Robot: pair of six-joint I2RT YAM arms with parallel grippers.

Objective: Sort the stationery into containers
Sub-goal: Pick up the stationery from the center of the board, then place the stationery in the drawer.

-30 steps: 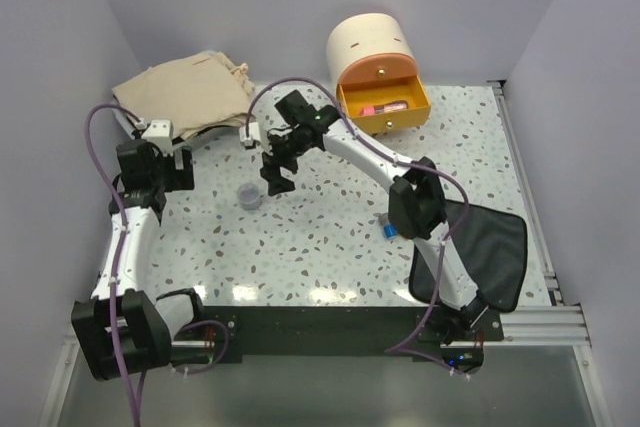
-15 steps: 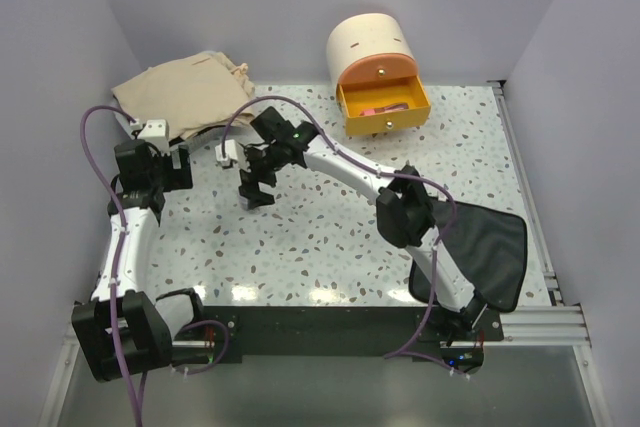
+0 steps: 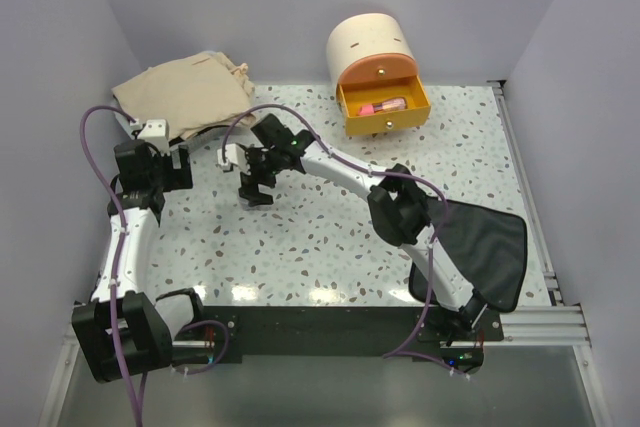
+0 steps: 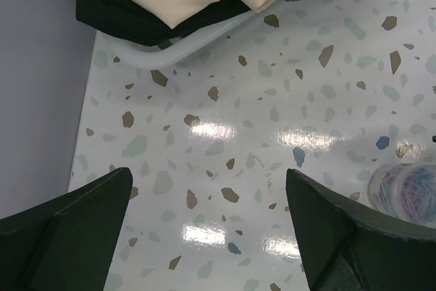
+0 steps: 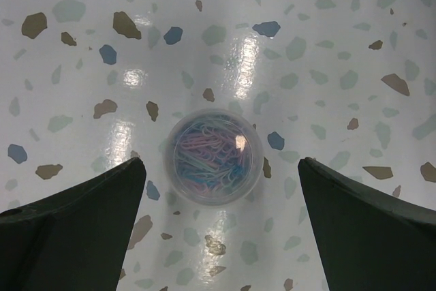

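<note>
A small clear round pot (image 5: 212, 157) full of coloured paper clips stands on the speckled table. My right gripper (image 5: 219, 163) hangs open just above it, one finger on each side, not touching. From above, that gripper (image 3: 256, 187) covers the pot. My left gripper (image 4: 208, 172) is open over bare table at the left, with the pot (image 4: 405, 185) off to its right. The cream cylindrical box (image 3: 372, 45) stands at the back. Its orange drawer (image 3: 385, 119) is pulled out with a pink tube (image 3: 383, 105) inside. The black pouch (image 3: 492, 252) lies flat at the right.
A beige cloth bag (image 3: 185, 92) lies folded over something black at the back left, close to my left gripper (image 3: 172, 169). Its edge (image 4: 170, 5) fills the top of the left wrist view. Grey walls close in the table on three sides.
My right arm has swung left and come down over the pot, which showed beside the gripper a second ago. The left arm has not moved.
</note>
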